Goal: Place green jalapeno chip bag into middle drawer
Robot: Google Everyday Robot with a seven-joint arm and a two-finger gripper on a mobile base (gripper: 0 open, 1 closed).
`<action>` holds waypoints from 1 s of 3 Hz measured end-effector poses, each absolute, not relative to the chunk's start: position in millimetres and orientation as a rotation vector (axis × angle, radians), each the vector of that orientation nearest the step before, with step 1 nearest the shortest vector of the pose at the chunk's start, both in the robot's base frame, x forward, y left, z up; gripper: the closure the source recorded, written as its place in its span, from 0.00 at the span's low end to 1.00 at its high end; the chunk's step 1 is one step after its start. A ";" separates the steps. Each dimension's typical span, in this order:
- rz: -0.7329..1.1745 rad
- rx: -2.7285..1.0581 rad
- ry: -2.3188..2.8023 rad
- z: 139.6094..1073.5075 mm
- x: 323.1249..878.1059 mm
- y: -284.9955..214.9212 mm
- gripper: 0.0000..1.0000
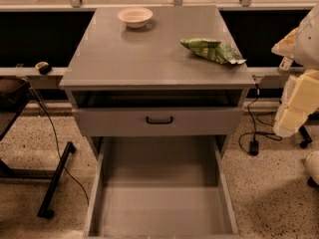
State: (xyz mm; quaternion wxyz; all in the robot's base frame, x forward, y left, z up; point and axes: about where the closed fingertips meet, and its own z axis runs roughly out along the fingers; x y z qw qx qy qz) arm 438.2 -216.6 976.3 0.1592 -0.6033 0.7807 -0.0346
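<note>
A gray table (149, 54) with drawers is seen from above and in front, standing on a speckled floor (274, 198).

On the tabletop, toward the right front, lies the green jalapeno chip bag (213, 50) — a wrinkled, glossy green packet with pale print, flat on its side, its long axis slanting from upper left down to lower right. One end reaches close to the table's right edge.

A pale round bowl (135, 17) sits upright near the back of the top, well apart from the bag.

Below the top, a gray drawer front (159, 121) with a small black handle (159, 120) stands pulled slightly forward, leaving a dark gap above it. Beneath that, the middle drawer (162, 203) is drawn far out toward the viewer, showing its flat gray floor and thin low side walls.

At the right edge of the view, the robot's cream-coloured arm (299, 96) is partly visible. Its end effector (285, 49) hangs just beyond the table's right side, about level with the top, near the bag but not touching it — it is fully open.

A black cable (251, 128) trails on the floor to the right of the table.
</note>
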 end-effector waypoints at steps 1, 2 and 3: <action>-0.099 -1.725 2.231 976.3 438.2 -216.6 0.00; -0.047 -1.771 2.193 969.6 450.0 -206.0 0.00; 0.018 -1.804 2.147 944.8 491.3 -183.5 0.00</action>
